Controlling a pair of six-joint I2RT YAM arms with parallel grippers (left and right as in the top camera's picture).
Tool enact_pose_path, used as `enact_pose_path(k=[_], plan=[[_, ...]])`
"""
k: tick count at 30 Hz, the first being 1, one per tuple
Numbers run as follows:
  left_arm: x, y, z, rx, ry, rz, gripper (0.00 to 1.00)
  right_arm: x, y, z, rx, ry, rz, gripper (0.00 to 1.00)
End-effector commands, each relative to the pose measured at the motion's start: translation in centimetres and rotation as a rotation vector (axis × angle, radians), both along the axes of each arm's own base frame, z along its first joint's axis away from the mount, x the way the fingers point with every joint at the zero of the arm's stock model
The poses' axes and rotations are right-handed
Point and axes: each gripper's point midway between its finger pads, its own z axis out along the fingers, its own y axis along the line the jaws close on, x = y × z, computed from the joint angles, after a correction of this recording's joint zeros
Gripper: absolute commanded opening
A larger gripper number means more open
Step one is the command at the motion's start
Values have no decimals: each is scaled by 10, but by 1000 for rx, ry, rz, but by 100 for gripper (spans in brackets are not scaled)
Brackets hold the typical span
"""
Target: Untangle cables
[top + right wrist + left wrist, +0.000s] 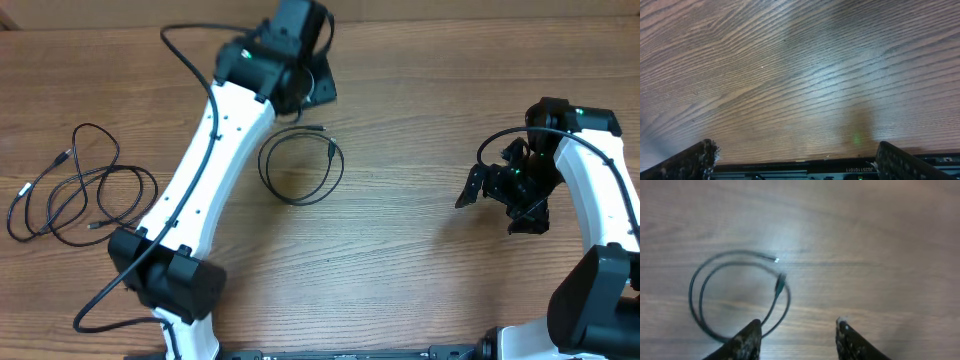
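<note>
Toward the table's left edge the tangled cables lie in loose crossed loops; toward the right edge the right hand hovers with fingers wide apart, empty. Mid-table one separated cable rests coiled. Beyond it, toward the far edge, the left hand stands apart, holding nothing. Best to lift it clear of that coil, then take the tangled cables by a plug end.
</note>
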Motion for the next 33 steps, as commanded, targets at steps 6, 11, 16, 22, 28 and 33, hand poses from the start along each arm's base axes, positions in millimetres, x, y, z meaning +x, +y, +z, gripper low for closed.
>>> enact_pose_path(k=[6,11,16,22,28,33], plan=[[29,-16,-59,-20,120,42,100,4,-1,6,1,-29,-2,100],[31,-21,-93,-73,226,187,100,4,0,6,2,-29,-2,100],[35,-21,-131,-68,303,307,96,4,0,6,5,-30,-2,100],[32,-27,-182,-16,379,306,93,4,0,6,5,-30,-3,100],[26,-30,-224,45,429,304,85,4,0,6,5,-30,-2,100],[28,-22,-228,114,394,321,79,4,0,6,5,-30,-3,100]])
